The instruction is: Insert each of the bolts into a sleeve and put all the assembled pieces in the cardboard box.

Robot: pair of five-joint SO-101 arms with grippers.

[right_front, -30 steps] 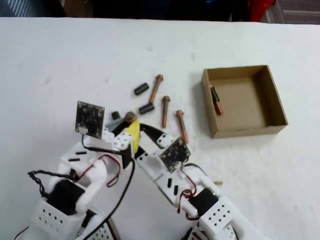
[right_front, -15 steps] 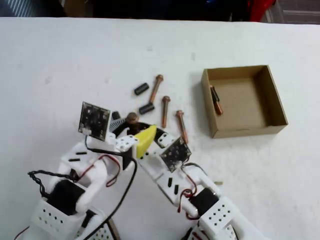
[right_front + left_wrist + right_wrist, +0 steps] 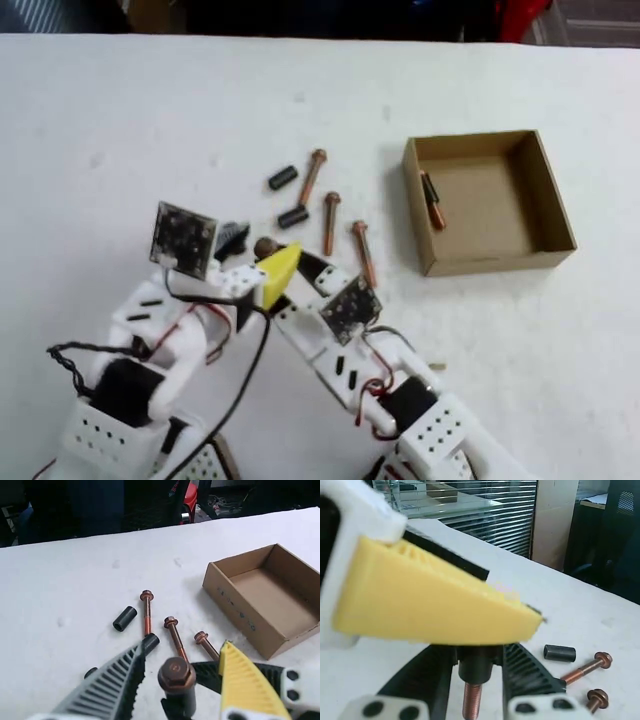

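Note:
My right gripper [image 3: 476,672] is shut on a black sleeve [image 3: 476,666] with a copper bolt [image 3: 471,700] standing in it. The shank sticks out below the sleeve. The bolt's hex head [image 3: 176,674] shows from above between the grey and yellow fingers [image 3: 240,680] of my left gripper [image 3: 184,647], which is open around it without touching. In the high view this bolt head [image 3: 265,247] sits just ahead of both arms. Three loose bolts [image 3: 329,222] and three loose sleeves [image 3: 293,216] lie on the white table. The cardboard box [image 3: 545,190] stands to the right.
One assembled bolt and sleeve [image 3: 431,200] lies against the box's left wall. The loose bolts [image 3: 175,635] and a sleeve [image 3: 124,618] lie between the grippers and the box [image 3: 240,615]. Another sleeve lies near the grey finger.
My left gripper has opened and let go of the bolt head, and its arm has drawn back a little to the left. The right gripper still holds the sleeve in place.

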